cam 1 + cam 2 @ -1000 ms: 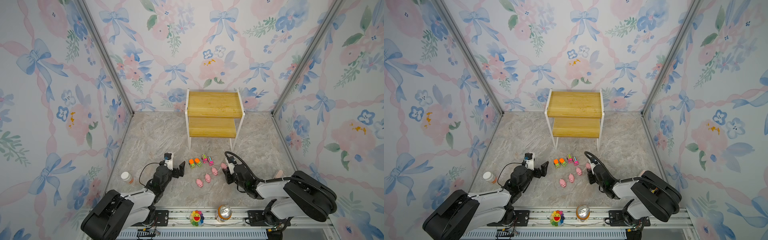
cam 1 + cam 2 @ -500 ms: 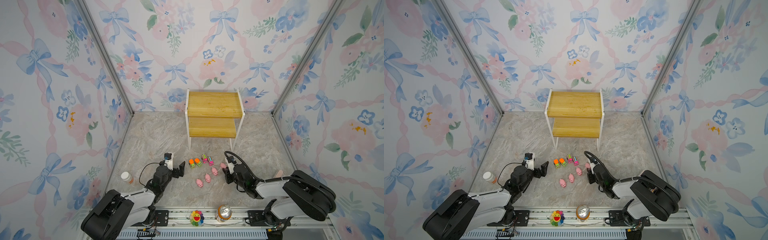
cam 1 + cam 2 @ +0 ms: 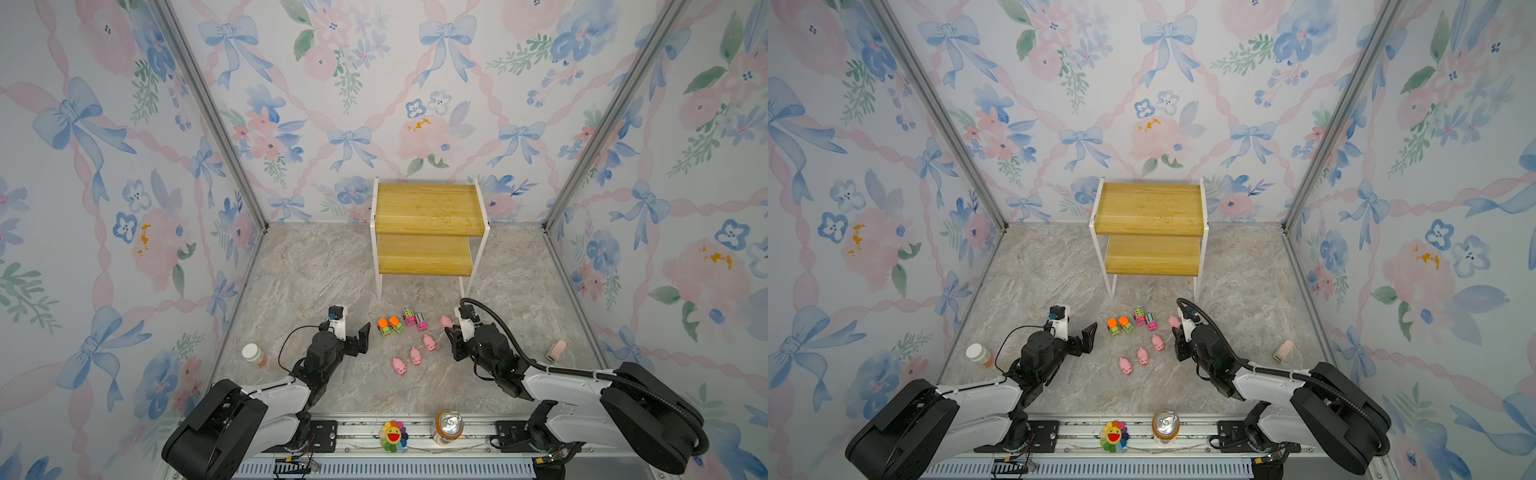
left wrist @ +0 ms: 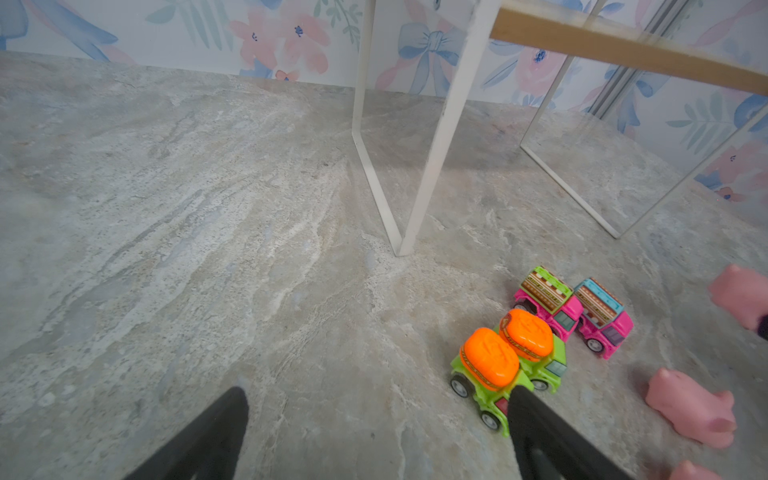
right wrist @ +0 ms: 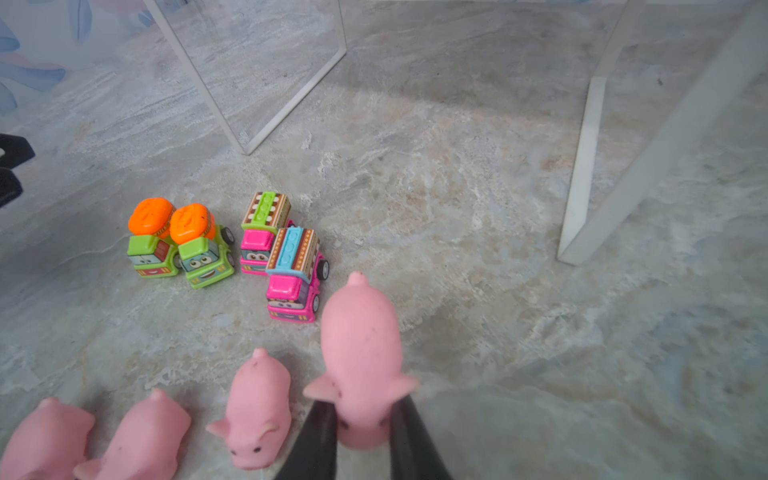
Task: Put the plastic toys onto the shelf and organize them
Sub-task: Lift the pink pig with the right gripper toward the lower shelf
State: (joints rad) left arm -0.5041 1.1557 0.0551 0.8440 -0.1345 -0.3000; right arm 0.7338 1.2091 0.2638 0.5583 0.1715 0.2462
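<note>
Well, right claw (image 5: 360, 415): clenched on a pink pig (image 5: 359, 345). I see both black fingers (image 5: 322, 424) pinching its head end, with the tail pointing away from my wrist camera.
Left claw (image 4: 376, 399): released and spread wide, gripping nothing. One fingertip sits just beside the nearer green truck (image 4: 486, 374).
Clock reference: I read both top views with 12 toward the back wall.
Held pig's place: at the right claw's tip, at 3 o'clock of the truck row, close to it but apart.
Green pair: both have orange tops. The second green truck (image 4: 532, 349) touches the nearer one at its 3 o'clock.
Pink pair: the first pink truck (image 5: 262, 232) and second pink truck (image 5: 295, 274) have striped tops. They stand side by side at 3 o'clock of the green pair.
Loose pigs (image 3: 415, 356): three lie in a slanted line on the marbled floor (image 3: 316, 270), at 5 o'clock of the trucks, between my two claws.
Shelf (image 3: 430, 208): upright at 12 o'clock of the trucks, a gap in front of the back wall. Its front legs are near the row.
Edges: a small capped bottle (image 3: 252, 354) is at 9 o'clock of the left claw. A pale pink block (image 3: 556, 351) is at 3 o'clock of the right claw. A can (image 3: 448, 424) and a rainbow flower (image 3: 392, 434) sit at 6 o'clock on the front rail (image 3: 357, 432).
</note>
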